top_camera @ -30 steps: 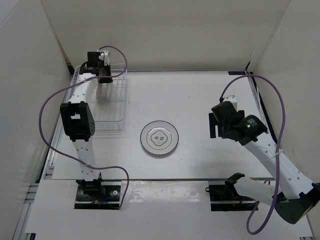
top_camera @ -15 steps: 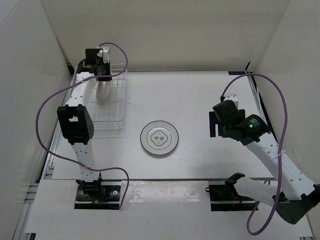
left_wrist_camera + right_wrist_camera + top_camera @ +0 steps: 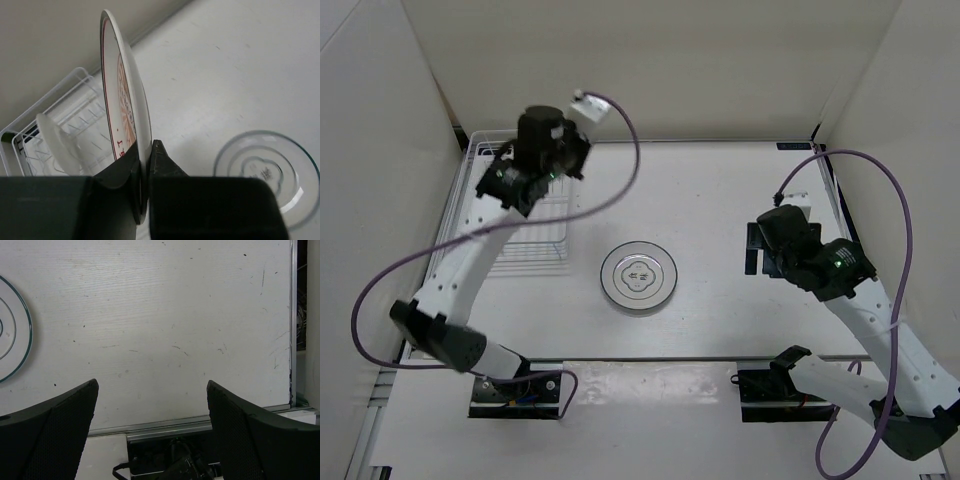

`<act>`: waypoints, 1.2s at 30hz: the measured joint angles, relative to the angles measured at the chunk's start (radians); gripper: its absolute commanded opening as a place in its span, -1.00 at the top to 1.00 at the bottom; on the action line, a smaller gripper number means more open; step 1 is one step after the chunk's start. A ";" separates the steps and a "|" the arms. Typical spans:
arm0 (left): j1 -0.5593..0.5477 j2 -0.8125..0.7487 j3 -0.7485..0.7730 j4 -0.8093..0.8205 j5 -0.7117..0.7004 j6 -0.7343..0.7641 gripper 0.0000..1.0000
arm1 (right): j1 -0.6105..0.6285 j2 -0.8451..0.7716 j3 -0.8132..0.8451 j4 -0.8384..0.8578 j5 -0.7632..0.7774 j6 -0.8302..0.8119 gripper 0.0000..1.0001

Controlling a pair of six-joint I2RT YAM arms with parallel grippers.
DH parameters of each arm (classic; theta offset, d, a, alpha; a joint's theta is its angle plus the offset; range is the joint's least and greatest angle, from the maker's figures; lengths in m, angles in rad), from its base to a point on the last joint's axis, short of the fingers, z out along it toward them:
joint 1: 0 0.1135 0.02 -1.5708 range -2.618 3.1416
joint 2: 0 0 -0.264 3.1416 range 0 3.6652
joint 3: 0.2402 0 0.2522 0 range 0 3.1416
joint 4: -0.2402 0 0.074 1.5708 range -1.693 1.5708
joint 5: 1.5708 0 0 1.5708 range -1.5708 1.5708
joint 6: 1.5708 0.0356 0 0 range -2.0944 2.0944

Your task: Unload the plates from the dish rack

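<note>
Orange-patterned plate (image 3: 126, 97) upright, its lower edge inside the left claw (image 3: 146, 152).

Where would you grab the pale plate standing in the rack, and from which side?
Probably the top rim, coming straight down from above. The plate stands on edge in the rack, so its thin upper edge is free to pinch face to face, while wires crowd its lower part.
</note>
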 measured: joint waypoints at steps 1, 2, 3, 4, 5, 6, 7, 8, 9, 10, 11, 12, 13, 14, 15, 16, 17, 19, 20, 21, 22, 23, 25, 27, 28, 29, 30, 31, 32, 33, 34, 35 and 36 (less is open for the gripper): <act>-0.080 -0.055 -0.058 0.002 -0.037 0.022 0.99 | -0.003 -0.001 0.000 0.001 0.001 0.006 -0.81; -0.151 -0.095 -0.097 -0.012 -0.073 0.034 0.99 | -0.003 -0.001 -0.001 0.001 0.003 0.010 -0.81; -0.231 -0.138 -0.148 -0.026 -0.121 0.050 0.99 | -0.003 -0.001 -0.005 0.003 0.005 0.015 -0.81; -0.293 -0.172 -0.198 -0.034 -0.154 0.060 0.99 | -0.003 -0.001 -0.011 0.004 0.005 0.019 -0.81; -0.352 -0.209 -0.254 -0.042 -0.193 0.066 0.99 | -0.003 -0.001 -0.016 0.003 0.005 0.022 -0.81; -0.394 -0.238 -0.301 -0.058 -0.230 0.068 0.99 | -0.003 -0.001 -0.023 0.004 0.007 0.024 -0.81; -0.433 -0.264 -0.343 -0.081 -0.261 0.068 0.99 | -0.003 -0.003 -0.029 0.004 0.011 0.025 -0.81; -0.481 -0.294 -0.388 -0.117 -0.295 0.064 0.99 | -0.003 -0.006 -0.037 0.006 0.014 0.025 -0.81; -0.515 -0.314 -0.411 -0.145 -0.319 0.060 0.99 | -0.003 -0.013 -0.045 0.007 0.019 0.025 -0.81; -0.564 -0.335 -0.429 -0.184 -0.356 0.044 0.99 | -0.003 -0.021 -0.053 0.008 0.025 0.025 -0.81; -0.615 -0.352 -0.438 -0.220 -0.389 0.032 0.99 | -0.003 -0.031 -0.060 0.008 0.029 0.025 -0.81; -0.661 -0.368 -0.443 -0.251 -0.410 0.013 0.99 | -0.003 -0.043 -0.067 0.009 0.039 0.025 -0.81; -0.707 -0.380 -0.446 -0.274 -0.428 -0.007 0.99 | -0.003 -0.054 -0.074 0.012 0.047 0.025 -0.81; -0.760 -0.395 -0.455 -0.293 -0.454 -0.029 0.99 | -0.003 -0.066 -0.080 0.013 0.055 0.025 -0.81; -0.819 -0.407 -0.465 -0.321 -0.480 -0.055 0.99 | -0.003 -0.076 -0.087 0.017 0.065 0.026 -0.81; -0.869 -0.410 -0.478 -0.346 -0.512 -0.078 0.99 | -0.003 -0.084 -0.093 0.019 0.075 0.026 -0.81; -0.912 -0.410 -0.495 -0.369 -0.547 -0.105 0.99 | -0.003 -0.088 -0.097 0.021 0.081 0.026 -0.81; -0.999 -0.385 -0.539 -0.404 -0.623 -0.138 0.99 | -0.003 -0.090 -0.104 0.024 0.096 0.026 -0.81; -1.027 -0.360 -0.555 -0.421 -0.649 -0.145 0.99 | -0.003 -0.089 -0.106 0.025 0.100 0.027 -0.81; -1.046 -0.330 -0.564 -0.429 -0.667 -0.151 0.99 | -0.003 -0.087 -0.108 0.025 0.102 0.027 -0.81; -1.054 -0.302 -0.568 -0.428 -0.681 -0.146 0.99 | -0.003 -0.086 -0.109 0.025 0.105 0.028 -0.81; -1.058 -0.278 -0.570 -0.421 -0.694 -0.136 0.99 | -0.003 -0.085 -0.109 0.025 0.106 0.029 -0.81; -1.060 -0.251 -0.573 -0.388 -0.708 -0.104 0.99 | -0.003 -0.085 -0.109 0.026 0.111 0.029 -0.81; -1.050 -0.246 -0.574 -0.346 -0.723 -0.056 0.99 | -0.003 -0.086 -0.109 0.025 0.123 0.029 -0.81; -1.041 -0.246 -0.574 -0.324 -0.723 -0.032 0.99 | -0.003 -0.086 -0.109 0.025 0.128 0.029 -0.81; -1.026 -0.247 -0.574 -0.294 -0.721 -0.008 0.99 | -0.003 -0.086 -0.109 0.025 0.133 0.029 -0.81; -1.006 -0.246 -0.576 -0.262 -0.718 0.013 0.99 | -0.003 -0.087 -0.109 0.025 0.137 0.029 -0.81; -0.986 -0.246 -0.578 -0.237 -0.718 0.028 0.99 | -0.003 -0.089 -0.109 0.024 0.142 0.029 -0.81; -0.962 -0.246 -0.579 -0.214 -0.715 0.038 0.99 | -0.003 -0.090 -0.109 0.024 0.148 0.029 -0.81; -0.947 -0.246 -0.579 -0.199 -0.713 0.041 0.99 | -0.003 -0.091 -0.109 0.024 0.154 0.029 -0.81; -0.931 -0.246 -0.579 -0.192 -0.709 0.042 0.99 | -0.003 -0.093 -0.109 0.023 0.158 0.029 -0.81; -0.919 -0.247 -0.579 -0.188 -0.703 0.038 0.99 | -0.003 -0.094 -0.110 0.023 0.163 0.029 -0.81; -0.915 -0.248 -0.579 -0.192 -0.698 0.029 0.99 | -0.003 -0.097 -0.111 0.024 0.166 0.029 -0.81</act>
